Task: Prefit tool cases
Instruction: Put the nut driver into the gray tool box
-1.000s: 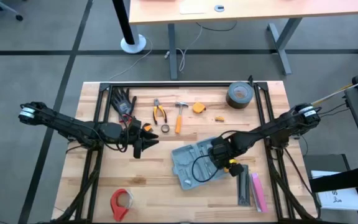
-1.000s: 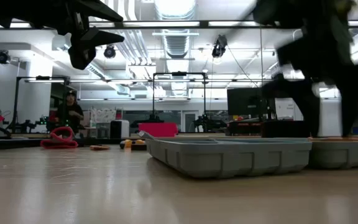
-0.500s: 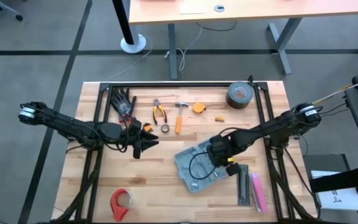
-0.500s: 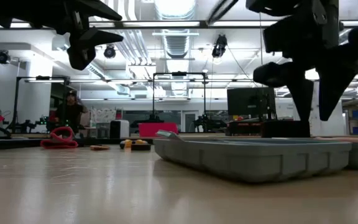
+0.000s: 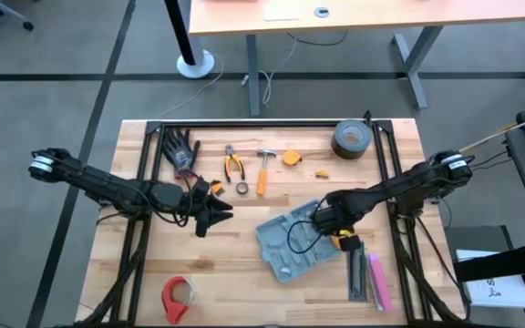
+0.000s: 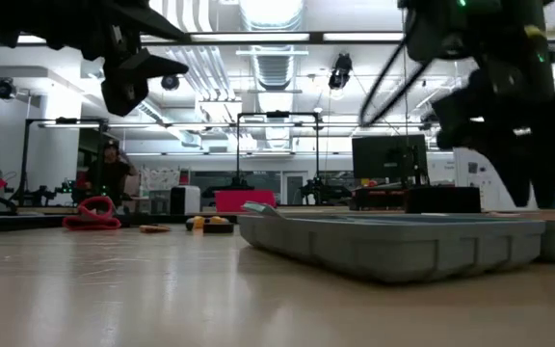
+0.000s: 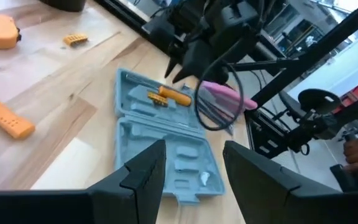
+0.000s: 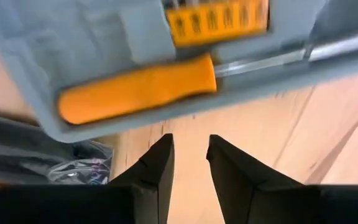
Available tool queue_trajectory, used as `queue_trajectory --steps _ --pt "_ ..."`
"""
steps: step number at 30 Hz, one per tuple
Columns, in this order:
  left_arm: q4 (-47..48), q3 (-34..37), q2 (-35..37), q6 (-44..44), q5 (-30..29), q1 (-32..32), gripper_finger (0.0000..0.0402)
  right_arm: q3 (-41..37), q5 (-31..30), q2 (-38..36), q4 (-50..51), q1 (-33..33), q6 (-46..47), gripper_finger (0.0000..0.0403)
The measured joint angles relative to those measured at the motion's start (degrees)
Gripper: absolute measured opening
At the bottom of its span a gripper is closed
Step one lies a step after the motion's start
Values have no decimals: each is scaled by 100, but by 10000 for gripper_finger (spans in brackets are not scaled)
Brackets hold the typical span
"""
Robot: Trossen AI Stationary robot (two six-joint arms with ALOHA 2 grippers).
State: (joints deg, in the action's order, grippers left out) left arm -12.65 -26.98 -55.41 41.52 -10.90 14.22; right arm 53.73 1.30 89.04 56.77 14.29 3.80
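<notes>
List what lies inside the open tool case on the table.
Inside the tool case lie an orange-handled screwdriver and an orange bit holder. The other moulded slots look empty except for a small whitish piece in one; the right arm hides part of the tray from above.

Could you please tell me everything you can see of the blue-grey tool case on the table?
The tool case is a flat blue-grey plastic tray lying open side up and askew on the wooden table, right of centre. Its moulded slots are mostly empty; an orange-handled screwdriver and an orange bit holder sit along one edge. The right gripper hangs at that edge, apparently clear of it.
</notes>
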Motion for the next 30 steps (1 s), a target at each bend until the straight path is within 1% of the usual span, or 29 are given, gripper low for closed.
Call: queue_trajectory --steps 3,6,9,12,19,24,28,30 --pt "4 0 -59 26 0 22 168 -255 36 0 -84 11 342 78" --pt "5 0 -62 46 0 40 168 -434 372 -3 -484 80 646 72" --pt "8 0 -62 59 0 41 168 -474 619 0 -870 200 889 67" --pt "4 0 -60 104 128 43 168 -442 667 45 -1120 356 1129 62" --pt "25 0 -60 142 418 51 168 -213 771 218 -1654 756 1646 66" --pt "40 0 -60 140 516 76 168 62 771 613 -1925 958 1880 63" --pt "46 0 -60 144 648 111 168 458 769 990 -1915 1038 1903 56" --pt "62 0 -60 148 741 136 168 637 758 1053 -1567 1035 1968 53"
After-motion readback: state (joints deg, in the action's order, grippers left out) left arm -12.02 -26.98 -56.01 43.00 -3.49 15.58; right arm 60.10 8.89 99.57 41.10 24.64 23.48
